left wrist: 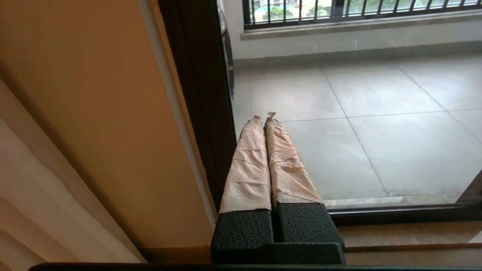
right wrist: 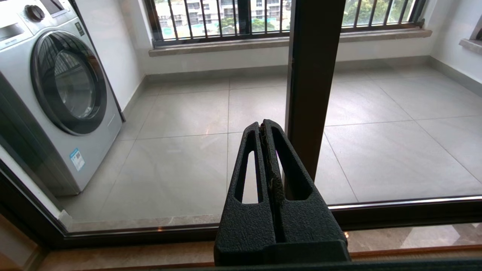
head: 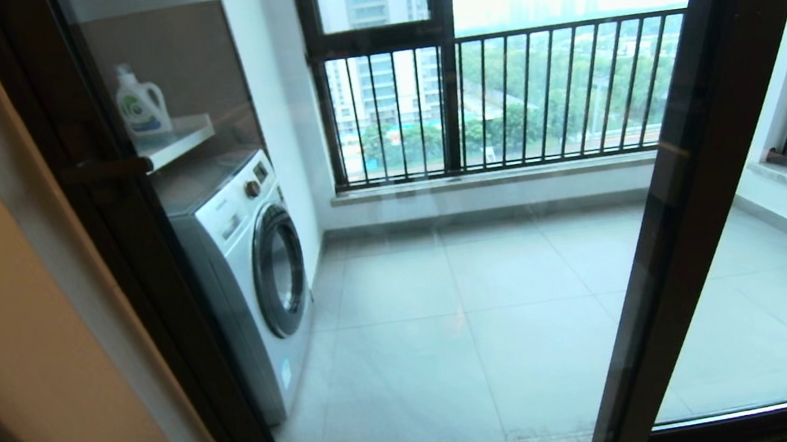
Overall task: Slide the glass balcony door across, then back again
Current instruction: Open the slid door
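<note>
Left gripper (left wrist: 263, 117) nearest lens: tape-wrapped fingers (left wrist: 248, 165) pressed together, holding nothing, well above floor track. Just beside it, dark upright of glass balcony door (head: 409, 286), panel shut against beige wall (left wrist: 94, 124). Bar handle (head: 103, 169) on that upright, higher up. Right gripper (right wrist: 265, 126) also closed, empty, close before dark upright (right wrist: 312, 82) where panels meet. Beyond glass: washing machine (head: 249, 269), detergent bottle (head: 140, 105) on shelf (head: 177, 144), railing bars (head: 499, 99).

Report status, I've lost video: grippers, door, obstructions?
Left gripper shut, empty, by the wall-side frame. Right gripper shut, empty. Glass balcony door closed, handle untouched. Nothing blocking.
</note>
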Robot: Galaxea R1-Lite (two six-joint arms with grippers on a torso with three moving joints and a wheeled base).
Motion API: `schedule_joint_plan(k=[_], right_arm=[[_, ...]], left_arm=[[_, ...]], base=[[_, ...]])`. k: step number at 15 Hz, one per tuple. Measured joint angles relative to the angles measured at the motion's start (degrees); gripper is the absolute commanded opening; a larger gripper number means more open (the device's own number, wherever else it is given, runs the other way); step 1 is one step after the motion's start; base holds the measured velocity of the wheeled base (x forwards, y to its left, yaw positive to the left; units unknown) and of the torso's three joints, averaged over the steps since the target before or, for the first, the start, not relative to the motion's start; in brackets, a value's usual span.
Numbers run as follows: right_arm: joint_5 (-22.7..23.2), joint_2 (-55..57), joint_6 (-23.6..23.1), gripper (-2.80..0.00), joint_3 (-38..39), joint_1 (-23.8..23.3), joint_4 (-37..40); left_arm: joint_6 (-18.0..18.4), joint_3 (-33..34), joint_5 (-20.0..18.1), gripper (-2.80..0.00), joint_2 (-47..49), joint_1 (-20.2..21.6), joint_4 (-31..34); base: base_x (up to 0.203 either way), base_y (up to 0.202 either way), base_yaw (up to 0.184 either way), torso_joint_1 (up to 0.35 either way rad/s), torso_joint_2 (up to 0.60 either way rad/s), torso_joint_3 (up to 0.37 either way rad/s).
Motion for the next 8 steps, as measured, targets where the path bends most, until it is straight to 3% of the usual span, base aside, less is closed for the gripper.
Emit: schedule_joint_plan(k=[4,8], right_arm=[[0.0,0.0,0.0,-2.80,0.0,0.1,0.0],[0.0,0.0,0.0,-2.80,0.0,0.1,0.0]], left_arm=[[3.0,-4.9,-3.2,-2.80,1.8,0.0,0.5],[-1.3,-19.2,-5.8,-2.80,14.4,0.1,-1.1]], base=[[0.000,0.000,0.000,0.000,0.00,0.000],[0.000,0.000,0.000,0.000,0.00,0.000]])
